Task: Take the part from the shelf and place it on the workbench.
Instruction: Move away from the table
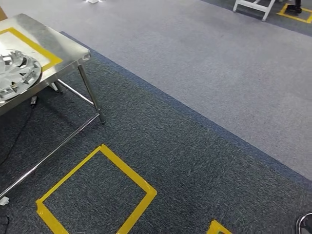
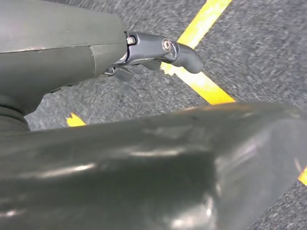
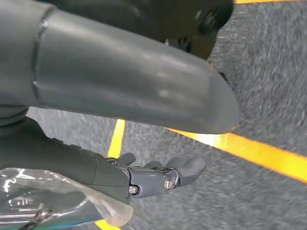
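Observation:
The part (image 1: 16,73), a silver spoked wheel cover, lies on the steel workbench (image 1: 66,46) at the far left of the head view, inside a yellow taped outline. My left hand (image 2: 155,50) hangs over dark carpet with its thumb stretched out and nothing in it. Over the carpet and yellow tape hangs my right hand (image 3: 159,175), fingers fairly straight, holding nothing that I can see. A shiny, clear-wrapped surface (image 3: 47,203) sits by the right wrist; I cannot tell what it is.
A yellow taped square (image 1: 99,195) marks the dark carpet in front of me, with another tape corner (image 1: 217,227) to its right. Lighter grey carpet runs beyond. White frame legs (image 1: 254,7) stand far back right. The workbench's legs (image 1: 90,90) reach the floor at left.

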### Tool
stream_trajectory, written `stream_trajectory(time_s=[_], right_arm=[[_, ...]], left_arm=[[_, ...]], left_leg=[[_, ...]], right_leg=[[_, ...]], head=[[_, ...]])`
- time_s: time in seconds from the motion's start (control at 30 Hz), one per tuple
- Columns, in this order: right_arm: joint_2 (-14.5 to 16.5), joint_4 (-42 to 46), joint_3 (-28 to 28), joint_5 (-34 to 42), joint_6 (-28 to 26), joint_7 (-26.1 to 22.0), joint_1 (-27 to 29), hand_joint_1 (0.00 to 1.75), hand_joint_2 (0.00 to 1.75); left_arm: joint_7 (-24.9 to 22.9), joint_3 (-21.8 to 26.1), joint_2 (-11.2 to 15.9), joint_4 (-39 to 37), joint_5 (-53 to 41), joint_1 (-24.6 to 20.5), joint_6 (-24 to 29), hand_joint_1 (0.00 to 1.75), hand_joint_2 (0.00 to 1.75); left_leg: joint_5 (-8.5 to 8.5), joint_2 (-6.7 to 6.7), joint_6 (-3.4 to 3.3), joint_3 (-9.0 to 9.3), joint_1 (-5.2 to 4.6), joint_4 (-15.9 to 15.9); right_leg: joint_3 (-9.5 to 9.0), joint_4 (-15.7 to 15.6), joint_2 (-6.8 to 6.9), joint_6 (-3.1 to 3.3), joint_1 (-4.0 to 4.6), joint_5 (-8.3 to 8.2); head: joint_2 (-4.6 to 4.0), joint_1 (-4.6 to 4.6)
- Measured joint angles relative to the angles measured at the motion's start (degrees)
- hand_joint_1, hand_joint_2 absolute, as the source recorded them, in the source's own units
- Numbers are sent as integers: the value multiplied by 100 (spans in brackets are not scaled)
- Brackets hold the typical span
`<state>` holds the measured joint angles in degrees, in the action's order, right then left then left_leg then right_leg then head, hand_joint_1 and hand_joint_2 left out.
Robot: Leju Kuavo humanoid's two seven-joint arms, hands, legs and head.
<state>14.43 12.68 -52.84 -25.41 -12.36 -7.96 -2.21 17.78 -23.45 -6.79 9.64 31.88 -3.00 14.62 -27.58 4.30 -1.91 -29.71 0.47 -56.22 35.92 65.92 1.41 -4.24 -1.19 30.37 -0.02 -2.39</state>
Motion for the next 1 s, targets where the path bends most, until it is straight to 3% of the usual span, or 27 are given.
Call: stream_trajectory(time_s=[0.07, 0.1, 0.17, 0.33, 0.37, 0.47, 0.5, 0.57, 0.63, 0.7, 0.77, 0.83, 0.9, 0.97, 1.0], right_arm=[[5, 3, -20, 11, 5, -5, -17, 0, 0], [9, 3, -26, 14, 9, -8, -28, 0, 0], [15, 4, -32, 17, 11, -10, -39, 0, 0], [17, 4, -41, 17, 13, -11, -38, 0, 0], [17, 4, -52, 21, 14, -13, -38, 0, 0], [28, 8, -84, -31, -85, -369, -45, 0, 0], [32, 9, -87, -58, -142, -533, -46, 0, 0], [33, 9, -104, -72, -221, -694, -46, 0, 0], [44, 9, -131, -75, -270, -804, -59, 0, 0], [54, 10, -164, -62, -284, -865, -75, 0, 0], [53, 12, -215, -52, -320, -907, -72, 0, 0], [51, 15, -256, -136, -481, -957, -67, 0, 0], [45, 17, -256, -363, -706, -949, -75, 0, 0], [18, 17, -225, -649, -871, -787, -62, 0, 0], [-5, 17, -207, -762, -920, -683, -35, 0, 0]], left_arm=[[11, 0, 8, 0, 1, -8, 3, 0, 0], [17, 0, 13, 0, 1, -11, 3, 0, 0], [25, 0, 16, -1, 1, -15, 4, 0, 0], [27, 0, 18, 0, 2, -20, 6, 0, 0], [32, 0, 19, 1, 3, -22, 9, 0, 0], [173, 10, 26, 0, 99, 16, 124, 0, 0], [236, 19, 28, -1, 143, 30, 179, 0, 0], [302, 39, 30, -1, 179, 30, 244, 0, 0], [352, 55, 45, -2, 199, 27, 298, 0, 0], [390, 66, 57, -3, 227, 29, 363, 0, 0], [396, 86, 55, -3, 267, 27, 482, 0, 0], [360, 124, 56, -4, 342, 27, 666, 0, 0], [366, 208, 60, -4, 527, 62, 914, 0, 0], [500, 373, 60, -5, 838, 130, 1212, 0, 0], [601, 481, 55, -5, 991, 164, 1354, 0, 0]], left_leg=[[-33, 105, 76, 2, -16, -42], [-44, 150, 115, 8, -29, -58], [-50, 209, 162, 19, -41, -69], [-44, 246, 184, 32, -34, -61], [-60, 252, 212, 33, -22, -69], [-793, -215, 275, -456, 12, -1366], [-935, -376, 260, -586, 11, -1713], [-535, -458, 200, -377, 7, -1214], [-191, -773, 128, -103, 18, -518], [-139, -981, 106, -16, 15, -223], [-129, -871, 94, -13, 11, -146], [-86, -715, 48, 2, 30, -82], [-73, -525, 18, 9, 28, -57], [-81, -314, 8, 7, 15, -58], [-86, -221, 9, 7, 12, -59]], right_leg=[[-415, -711, 249, 36, 10, -191], [-488, -861, 318, 85, 23, -206], [-471, -883, 284, 176, 34, -208], [-432, -873, 248, 204, 46, -208], [-444, -880, 206, 237, 41, -221], [-414, -896, -202, 401, 56, -318], [-389, -889, -350, 427, 73, -338], [-392, -871, -528, 424, 92, -343], [-363, -840, -679, 404, 99, -348], [-277, -811, -815, 339, 75, -377], [-196, -809, -913, 258, 47, -412], [-69, -641, -693, 203, 64, -297], [233, -32, -334, 158, 79, 42], [539, 648, -197, 111, 57, 319], [570, 759, -169, 91, 43, 322]], head=[[0, 1], [0, 9], [0, 29], [0, 33], [0, 33], [0, 49], [0, 54], [0, 54], [0, 47], [0, 52], [0, 64], [0, 39], [0, 2], [0, -10], [0, -11]])
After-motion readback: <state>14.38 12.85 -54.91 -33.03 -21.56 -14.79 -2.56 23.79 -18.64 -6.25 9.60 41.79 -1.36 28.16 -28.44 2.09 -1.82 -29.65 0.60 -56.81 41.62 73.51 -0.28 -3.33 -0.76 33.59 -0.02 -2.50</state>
